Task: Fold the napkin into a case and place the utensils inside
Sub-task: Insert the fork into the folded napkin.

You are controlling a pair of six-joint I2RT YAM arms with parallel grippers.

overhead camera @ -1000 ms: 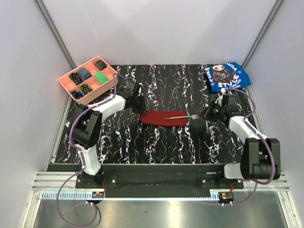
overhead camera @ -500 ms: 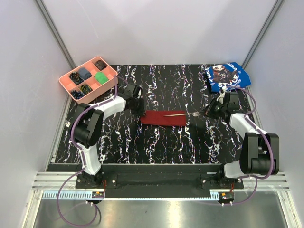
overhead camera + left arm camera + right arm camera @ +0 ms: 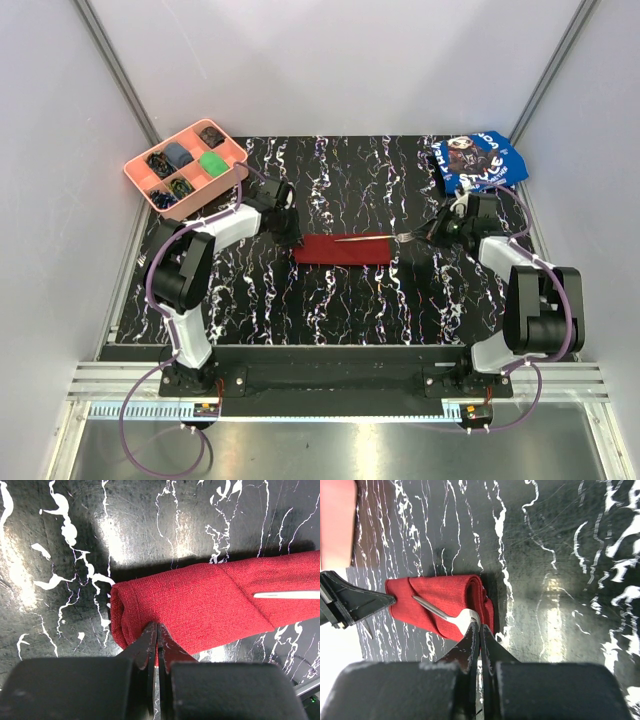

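My left gripper (image 3: 156,629) is clenched on the cloth edge at the left end of the case (image 3: 215,605); the case lies flat on the table (image 3: 330,300), near its middle; my right gripper (image 3: 480,628) is clenched on the tine end of the fork (image 3: 437,611); the fork handle rests across the case top.

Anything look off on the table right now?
Nothing is spilled or damaged. The fork isn't fully in: its head overhangs the right end of the napkin, held in the shut right gripper. A second utensil is visible at the left side of the table.
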